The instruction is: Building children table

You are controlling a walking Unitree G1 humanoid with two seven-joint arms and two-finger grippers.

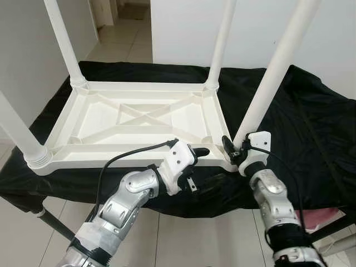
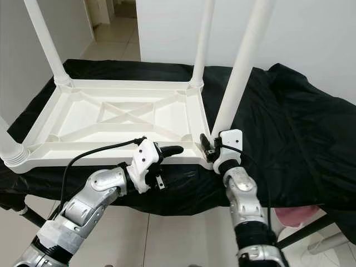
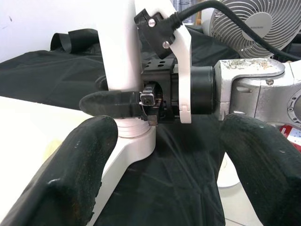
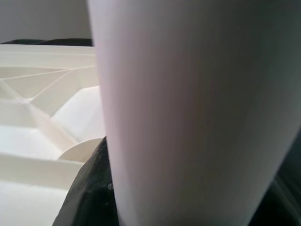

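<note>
Upturned white children's table (image 1: 139, 119) on black-draped surface (image 1: 311, 133). Right hand (image 1: 232, 149) pinches near-right table leg (image 1: 272, 72) at its base. Left hand (image 1: 196, 153) spread, beside table rim.

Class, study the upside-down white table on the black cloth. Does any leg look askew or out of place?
Yes. The near-right leg leans outward to the right, unlike the straighter back legs. The right gripper is closed on its base, so it may not be fully seated yet. The left gripper waits open beside the table frame.

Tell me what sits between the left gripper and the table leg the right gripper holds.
In the left eye view, only the tabletop's near rim spans between the left gripper and the leg; the right gripper clamps that leg's base.
</note>
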